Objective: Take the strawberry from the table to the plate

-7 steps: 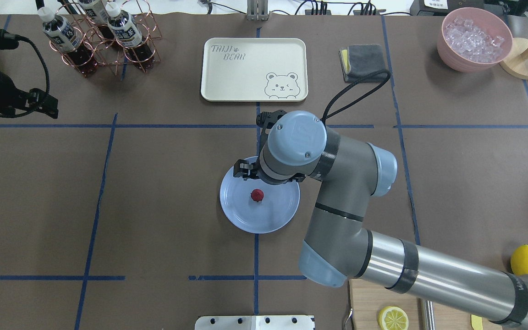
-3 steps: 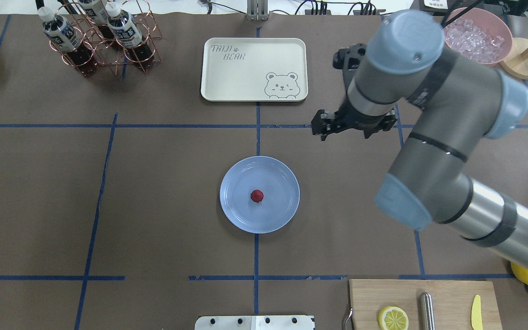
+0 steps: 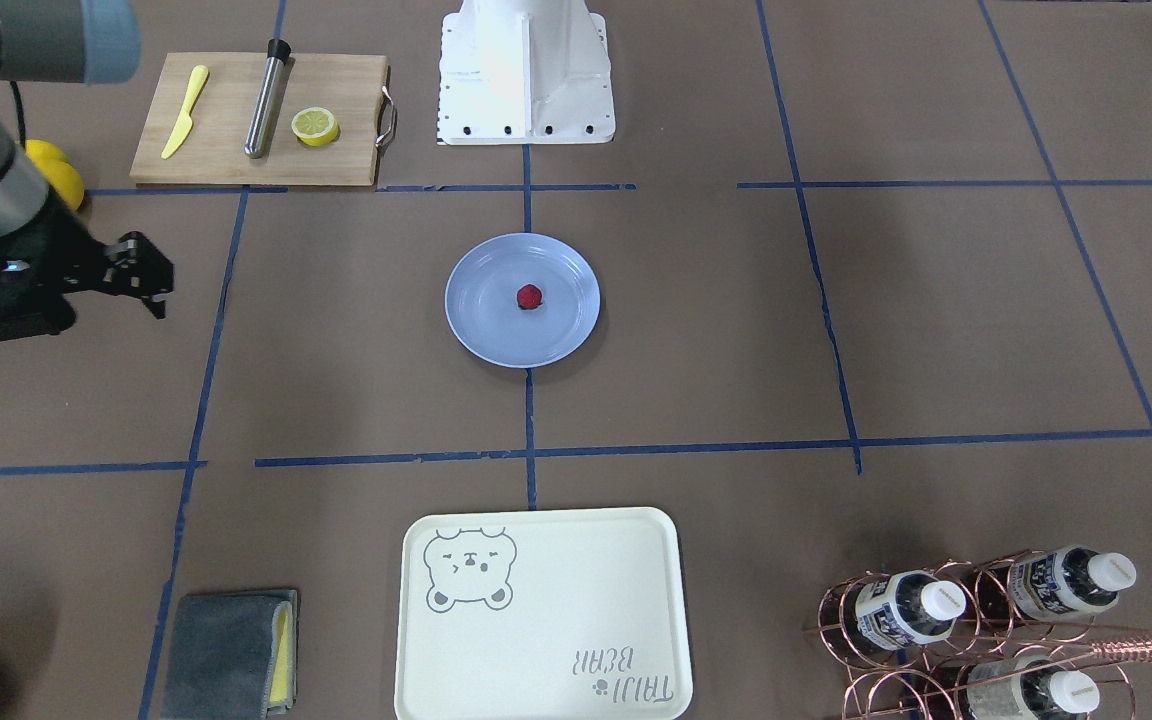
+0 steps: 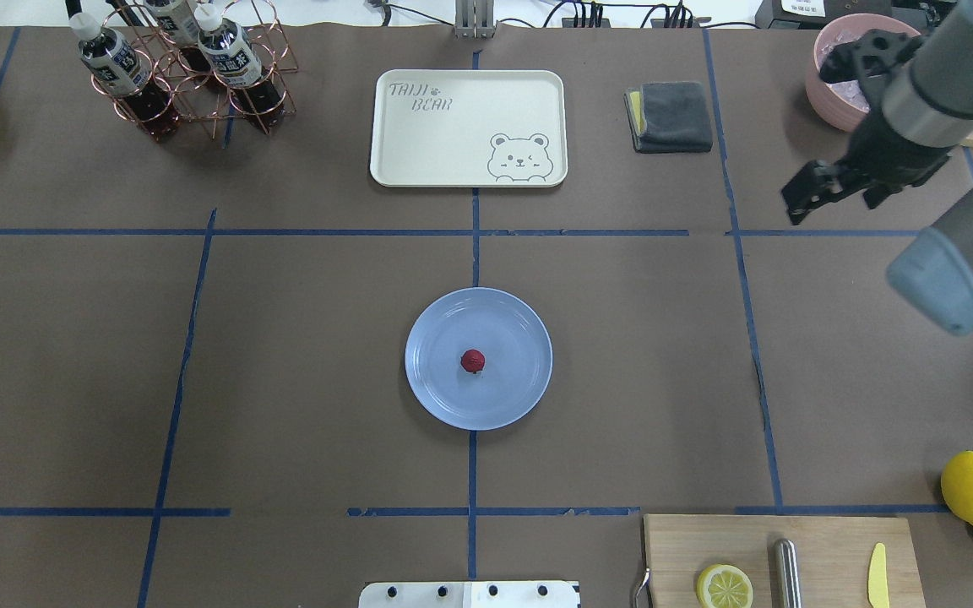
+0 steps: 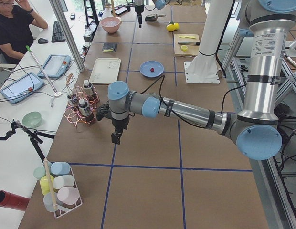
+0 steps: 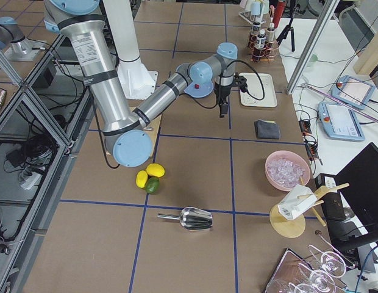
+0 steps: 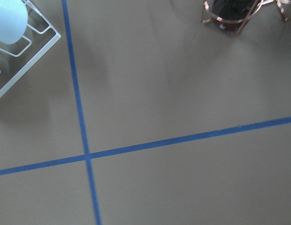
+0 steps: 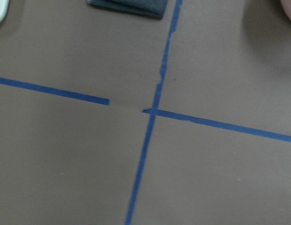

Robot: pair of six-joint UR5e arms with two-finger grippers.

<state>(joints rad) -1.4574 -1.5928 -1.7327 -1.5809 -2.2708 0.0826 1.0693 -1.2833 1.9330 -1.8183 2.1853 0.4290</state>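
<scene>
A small dark-red strawberry (image 4: 473, 361) sits at the middle of the light-blue plate (image 4: 444, 397), which lies flat on my brown desk (image 4: 284, 338). My right claw (image 4: 797, 205) hangs in the air well away from the plate, off to its right and farther from me, fingers parted, holding nothing. My left claw (image 5: 116, 138) hangs over the desk far to the plate's left. Whether its fingers are apart or together, I cannot tell.

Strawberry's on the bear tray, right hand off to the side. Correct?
No: the strawberry lies on the light-blue plate, not the bear tray, as the overhead exterior view shows. The right hand is off to the side.
</scene>
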